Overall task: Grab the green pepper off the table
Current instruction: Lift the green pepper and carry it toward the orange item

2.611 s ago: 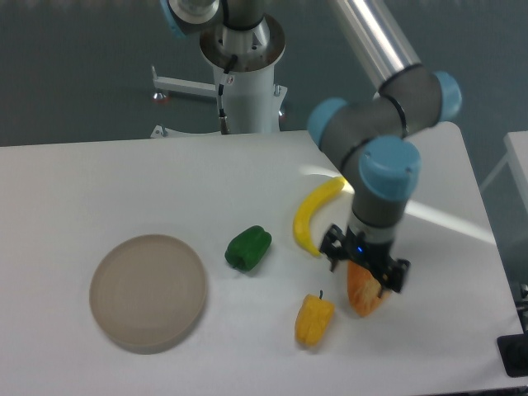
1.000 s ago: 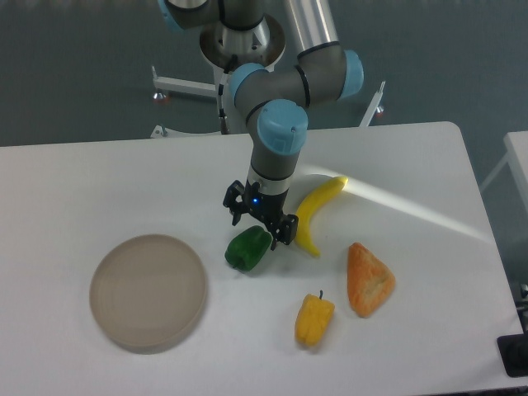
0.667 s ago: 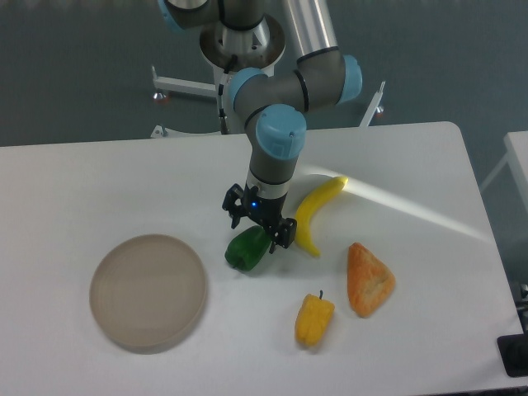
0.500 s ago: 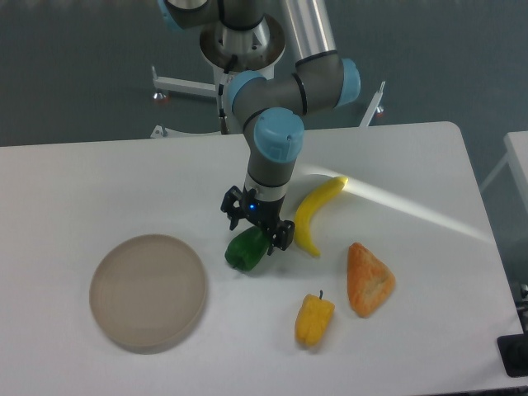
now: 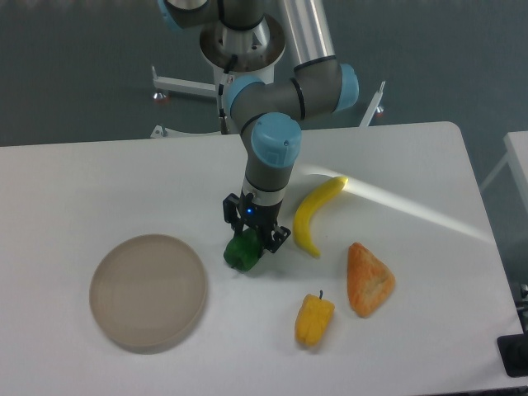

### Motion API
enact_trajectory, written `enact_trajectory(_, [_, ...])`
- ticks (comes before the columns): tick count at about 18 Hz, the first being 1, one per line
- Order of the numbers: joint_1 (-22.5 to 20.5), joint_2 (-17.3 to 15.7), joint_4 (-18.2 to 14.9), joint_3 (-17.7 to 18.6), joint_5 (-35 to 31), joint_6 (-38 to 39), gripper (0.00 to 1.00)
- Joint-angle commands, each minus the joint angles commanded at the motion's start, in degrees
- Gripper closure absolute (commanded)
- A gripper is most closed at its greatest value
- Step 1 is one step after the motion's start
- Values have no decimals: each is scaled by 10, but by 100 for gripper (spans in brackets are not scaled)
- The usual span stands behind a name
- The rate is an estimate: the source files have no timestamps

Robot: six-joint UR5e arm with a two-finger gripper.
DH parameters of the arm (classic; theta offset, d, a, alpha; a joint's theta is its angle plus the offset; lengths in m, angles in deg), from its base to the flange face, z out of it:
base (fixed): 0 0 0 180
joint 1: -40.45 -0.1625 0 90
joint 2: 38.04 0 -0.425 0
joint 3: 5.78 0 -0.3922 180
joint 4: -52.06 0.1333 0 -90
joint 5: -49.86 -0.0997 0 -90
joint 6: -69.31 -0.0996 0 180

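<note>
The arm is built of polished silver-grey metal tubes (image 5: 304,29) joined by dark grey cylindrical joints with light blue round end caps (image 5: 272,140). Its white cylindrical base column (image 5: 245,95) carries a thin black cable down the front. At the wrist sits a small black two-finger gripper (image 5: 254,239) with a tiny blue light glowing on its body.

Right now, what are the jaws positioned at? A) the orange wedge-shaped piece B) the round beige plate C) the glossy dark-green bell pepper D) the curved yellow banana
C: the gripper is down on the glossy dark-green bell pepper, jaws on either side of its top, while the curved yellow banana, round beige plate and orange wedge-shaped piece lie apart from it on the white table.
</note>
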Motion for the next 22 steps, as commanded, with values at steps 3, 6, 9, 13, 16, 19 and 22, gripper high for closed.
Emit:
enact_trajectory(3, [-1, -1, -3, -19, -4, -2, 65])
enact_trajectory(6, [-11, 0, -10, -56, -10, -4, 65])
enact_trajectory(9, [-35, 3, -26, -94, -12, -45, 65])
enact_trajectory(13, [-67, 26, -108, -179, -16, -110, 65])
enact_trajectory(16, [-98, 49, -130, -227, -17, -194, 65])
enact_trajectory(19, [-129, 51, -127, -229, -18, -243, 65])
enact_trajectory(22, [-137, 52, -124, -229, -20, -258, 65])
